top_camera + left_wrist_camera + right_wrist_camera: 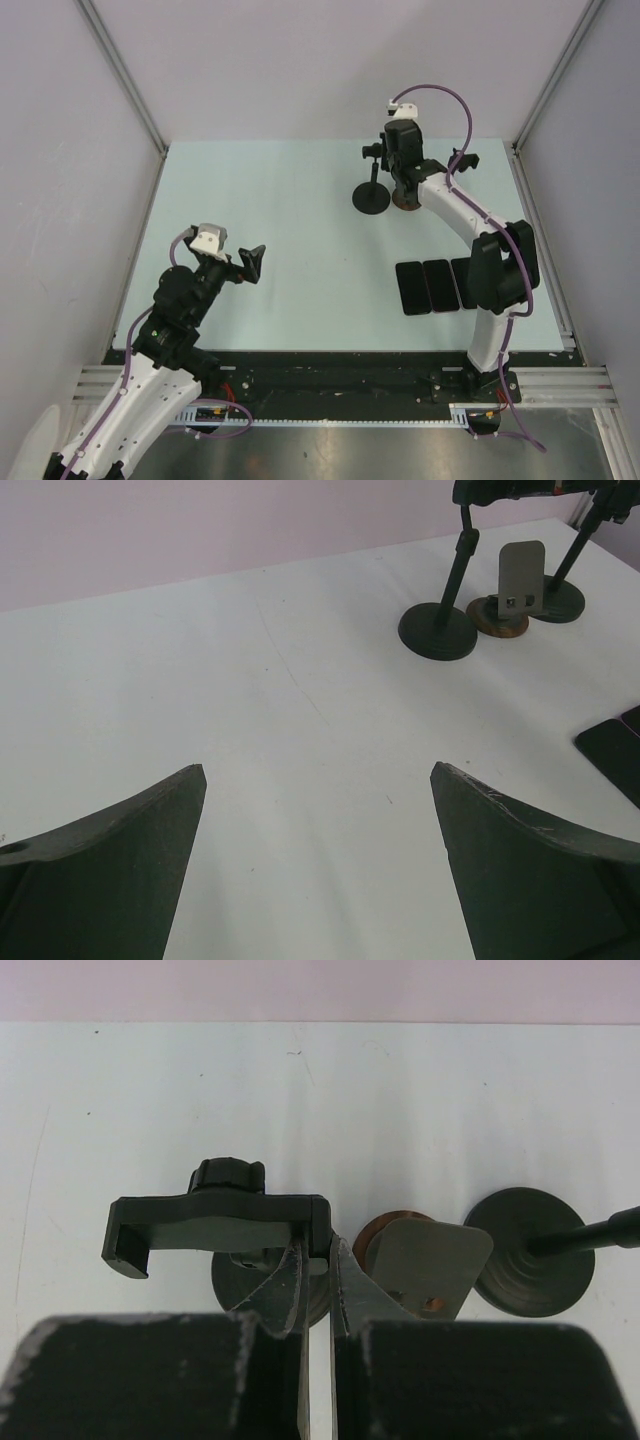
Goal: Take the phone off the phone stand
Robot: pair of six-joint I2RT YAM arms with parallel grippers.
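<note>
Right wrist view: the right hand (pixel 320 1295) has its two fingers pressed together with only a sliver of gap. Nothing can be seen gripped between them. Their tips sit at the lower right corner of the black clamp of the phone stand (pixel 215 1222), at centre frame. Whether they touch it cannot be told. The clamp's cradle shows its own grey face. Just to the right stands a grey plate holder on a brown disc (pixel 430 1260), and beyond it the round base of a second pole stand (pixel 530 1250).

Top view: this view alone shows all the phones (pixel 440 286). Three dark slabs lie flat side by side on the bench (pixel 300 220), right of centre. They are well below the right hand (pixel 400 165) and beside that arm's upright link, which covers part of the rightmost slab. The phone stand's base (pixel 372 197) lies just left of the hand.

Left wrist view: the left hand (pixel 318 770) is spread wide and holds nothing, with bare bench between its fingers. It points toward the three stands in the upper right corner. Parts of two phones show at the right border. In the top view the left hand (pixel 252 262) hangs at lower left, well apart from stands and phones.
</note>
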